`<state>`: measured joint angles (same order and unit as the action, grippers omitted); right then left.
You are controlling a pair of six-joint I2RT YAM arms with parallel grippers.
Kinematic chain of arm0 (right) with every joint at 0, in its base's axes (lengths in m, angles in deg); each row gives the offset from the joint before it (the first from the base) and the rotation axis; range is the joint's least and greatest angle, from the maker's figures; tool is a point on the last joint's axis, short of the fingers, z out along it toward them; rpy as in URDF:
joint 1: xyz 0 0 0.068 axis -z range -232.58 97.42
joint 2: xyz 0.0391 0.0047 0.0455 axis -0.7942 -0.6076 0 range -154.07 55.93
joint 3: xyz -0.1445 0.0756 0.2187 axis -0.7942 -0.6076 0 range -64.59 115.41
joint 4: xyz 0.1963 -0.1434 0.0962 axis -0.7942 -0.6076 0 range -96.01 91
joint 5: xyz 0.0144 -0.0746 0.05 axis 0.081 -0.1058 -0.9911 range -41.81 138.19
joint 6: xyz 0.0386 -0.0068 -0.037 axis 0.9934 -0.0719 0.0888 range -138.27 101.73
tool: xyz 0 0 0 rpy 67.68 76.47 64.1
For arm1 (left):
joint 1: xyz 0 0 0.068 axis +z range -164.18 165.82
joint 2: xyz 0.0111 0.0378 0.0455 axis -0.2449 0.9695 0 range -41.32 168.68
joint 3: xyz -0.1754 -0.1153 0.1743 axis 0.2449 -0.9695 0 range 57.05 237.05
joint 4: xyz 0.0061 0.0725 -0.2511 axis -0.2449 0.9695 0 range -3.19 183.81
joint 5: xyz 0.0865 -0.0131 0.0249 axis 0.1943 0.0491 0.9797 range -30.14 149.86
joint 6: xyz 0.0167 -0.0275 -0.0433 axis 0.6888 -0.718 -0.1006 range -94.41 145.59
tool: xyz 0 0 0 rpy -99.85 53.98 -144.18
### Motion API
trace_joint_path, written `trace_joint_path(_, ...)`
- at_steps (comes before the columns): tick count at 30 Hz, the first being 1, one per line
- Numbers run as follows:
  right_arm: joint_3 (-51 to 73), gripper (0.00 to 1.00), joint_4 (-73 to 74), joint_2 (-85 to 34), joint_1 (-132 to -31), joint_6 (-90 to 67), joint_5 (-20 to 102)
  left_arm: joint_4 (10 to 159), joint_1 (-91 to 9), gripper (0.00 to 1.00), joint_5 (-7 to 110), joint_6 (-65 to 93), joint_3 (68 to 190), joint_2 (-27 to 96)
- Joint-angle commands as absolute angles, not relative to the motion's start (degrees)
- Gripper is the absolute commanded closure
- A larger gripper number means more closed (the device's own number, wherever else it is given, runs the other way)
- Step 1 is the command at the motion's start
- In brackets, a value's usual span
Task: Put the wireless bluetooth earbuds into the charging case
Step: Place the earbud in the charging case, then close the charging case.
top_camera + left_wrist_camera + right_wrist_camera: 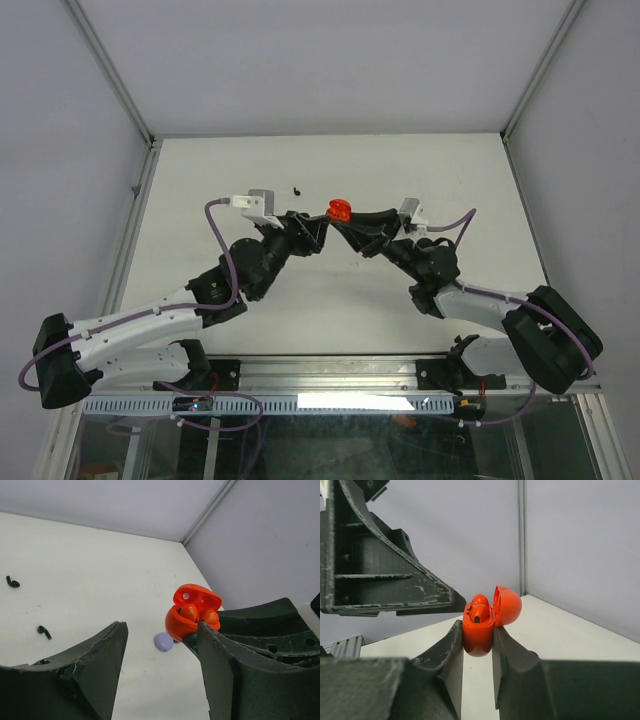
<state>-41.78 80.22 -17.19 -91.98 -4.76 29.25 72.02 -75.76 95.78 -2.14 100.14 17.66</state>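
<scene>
Purple object (163,641) half hidden behind red case (192,614); black earbud (297,189) tiny speck overhead.

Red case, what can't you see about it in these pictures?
Top external: red case too small to show buds inside.
Left wrist: purple lump half hidden behind it; bud or case unclear.
Right wrist: right gripper jaws cover its sides.

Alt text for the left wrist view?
The right gripper holds an open red charging case with two red earbuds seated inside, beyond the open jaws of the left gripper. A pale purple item shows beside it; two black earbuds lie on the table.
</scene>
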Motion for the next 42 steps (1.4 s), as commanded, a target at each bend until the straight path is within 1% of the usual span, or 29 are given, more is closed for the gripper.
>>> trace_joint_path(1,-40.77,1.0,82.71,-15.44,-90.81,-6.21,28.36,75.6,-76.3,0.38,94.11,-0.69,104.2,13.88)
trace_joint_path(4,-41.08,1.0,82.38,-15.48,-89.79,-5.77,26.52,77.64,-75.99,0.31,90.3,2.4,106.92,12.87)
trace_joint_path(7,-40.91,1.0,82.09,-15.37,-88.26,-4.38,23.13,80.78,-74.33,0.23,84.08,4.54,109.87,13.25)
trace_joint_path(9,-40.45,1.0,81.67,-15.35,-87.42,-3.55,20.32,83.02,-70.78,0.21,76.48,3.19,111.52,13.97)
trace_joint_path(13,-39.4,1.0,81.31,-15.36,-86.1,-1.31,15.24,82.33,-58.43,0.2,55.02,-2.47,110.86,15.27)
trace_joint_path(15,-38.65,1.0,80.8,-15.37,-85.79,-0.22,13.21,80.39,-55.39,0.17,47.09,-3.98,110.31,16.29)
trace_joint_path(18,-37.45,1.0,80.36,-15.73,-85.74,1.24,10.39,78.03,-52.99,0.15,38.71,-5.99,110.32,18.62)
trace_joint_path(24,-35.7,1.0,79.38,-16.01,-85.68,4.05,7.46,71.91,-49.34,0.15,28.52,-11.43,109.57,22.93)
trace_joint_path(27,-34.98,1.0,78.08,-15.98,-85.57,4.84,6.31,66.11,-48.24,0.16,22.38,-15.43,108.23,25.14)
trace_joint_path(32,-34.53,1.0,76.63,-16.19,-85.24,6.17,5.94,58.7,-48.01,0.21,15.76,-20.18,107.42,28.55)
trace_joint_path(35,-34.45,1.0,75.0,-16.22,-84.99,6.7,6.0,55.29,-48.01,0.24,13.12,-21.78,107.21,29.33)
trace_joint_path(42,-35.12,1.0,69.15,-15.87,-83.98,6.95,7.2,53.05,-48.0,0.24,10.49,-22.46,107.02,28.47)
